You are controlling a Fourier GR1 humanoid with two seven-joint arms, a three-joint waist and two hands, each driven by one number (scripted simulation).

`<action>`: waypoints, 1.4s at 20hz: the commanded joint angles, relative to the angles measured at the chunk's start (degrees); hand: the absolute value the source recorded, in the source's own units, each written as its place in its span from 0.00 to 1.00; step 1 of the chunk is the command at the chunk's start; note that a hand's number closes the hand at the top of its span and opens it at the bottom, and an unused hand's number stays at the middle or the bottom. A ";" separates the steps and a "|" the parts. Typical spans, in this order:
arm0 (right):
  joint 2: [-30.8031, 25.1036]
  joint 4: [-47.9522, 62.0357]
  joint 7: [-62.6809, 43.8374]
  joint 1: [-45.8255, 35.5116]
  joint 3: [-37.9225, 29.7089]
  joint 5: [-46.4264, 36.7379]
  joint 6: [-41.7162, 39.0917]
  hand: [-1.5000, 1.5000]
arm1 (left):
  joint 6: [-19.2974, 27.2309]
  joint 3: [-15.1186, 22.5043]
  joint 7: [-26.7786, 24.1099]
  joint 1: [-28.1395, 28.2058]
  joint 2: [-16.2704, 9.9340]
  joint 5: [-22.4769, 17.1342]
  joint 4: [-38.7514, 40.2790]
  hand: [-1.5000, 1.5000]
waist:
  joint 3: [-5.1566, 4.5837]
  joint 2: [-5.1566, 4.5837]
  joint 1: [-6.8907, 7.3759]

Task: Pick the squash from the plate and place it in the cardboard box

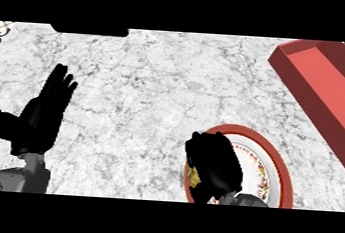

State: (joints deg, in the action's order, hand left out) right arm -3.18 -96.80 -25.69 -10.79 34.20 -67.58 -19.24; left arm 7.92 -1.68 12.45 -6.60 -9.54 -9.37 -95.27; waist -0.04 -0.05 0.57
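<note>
— Fingers first: what's the right hand [214, 163] doing?

— Curled downward over the plate [275, 160], as I read it. It sits on the plate's left half and covers most of what lies there. Whether those fingers have closed on anything, I can't tell from here.

— And the squash?

— Only a sliver of yellow squash [193, 177] peeks out at the hand's left edge, low on the plate. So it lies directly under the palm, slightly to the left of the fingers. Its long axis I can't make out; too much is hidden.

— Left hand?

— My left hand [46, 112] rests well apart at the left, fingers straight and up. The right one is plainly nearer.

— Where does the move go?

— Up and to the right. The red box [321, 92] lies beyond the plate, open on top, long side slanting toward the far right. I'd judge a lift clear of the rim comes first.

— Surface?

— Grey-white marble counter [162, 88], with something dark [90, 30] at the far edge.
</note>
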 commanded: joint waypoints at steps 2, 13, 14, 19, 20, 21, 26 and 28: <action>-1.54 -3.20 7.27 -0.33 0.12 1.05 3.74 1.00 | -2.00 -1.43 -1.92 1.42 -0.35 -0.87 2.17 0.50 | 0.04 0.08 -0.52; 3.08 -23.15 -6.15 -8.22 -5.46 7.36 -2.21 1.00 | -1.09 -0.71 -1.89 2.58 0.95 0.36 0.46 0.50 | 0.02 0.24 -0.18; 3.10 -22.12 -7.69 -8.52 -5.76 5.53 -1.09 1.00 | -1.69 -2.95 1.19 -1.48 -1.35 -1.25 0.10 0.50 | 0.03 0.17 -0.45; 3.15 -29.25 -14.97 -15.73 -15.70 6.44 -5.60 1.00 | -0.23 -0.70 -0.50 1.84 0.84 1.23 -0.40 0.50 | 0.01 0.26 -0.53; 3.16 -24.13 -11.32 -16.61 -18.78 4.17 -2.42 1.00 | 0.63 -0.12 0.76 -0.19 1.70 1.31 -0.69 0.50 | 0.04 0.06 -0.45; 1.71 -26.92 -11.08 -15.17 -21.42 5.68 -3.15 1.00 | -2.63 -3.37 -3.70 1.47 -0.07 -1.09 3.06 0.50 | 0.01 0.02 -0.67; -0.88 -19.65 -10.45 -23.24 -35.14 11.60 -5.03 1.00 | -1.18 -2.10 0.87 -1.24 0.27 0.03 1.11 0.50 | 0.04 -0.02 -0.45; -3.36 -17.22 -8.78 -24.44 -38.42 14.09 -6.31 1.00 | -1.58 -0.40 -0.08 0.83 1.11 1.17 -0.01 0.50 | 0.03 0.02 -0.30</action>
State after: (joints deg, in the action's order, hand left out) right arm -4.21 -119.27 -35.36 -30.14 3.55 -56.94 -24.57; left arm 7.17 -2.31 11.61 -5.71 -8.15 -8.16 -94.60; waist 0.00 0.02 0.03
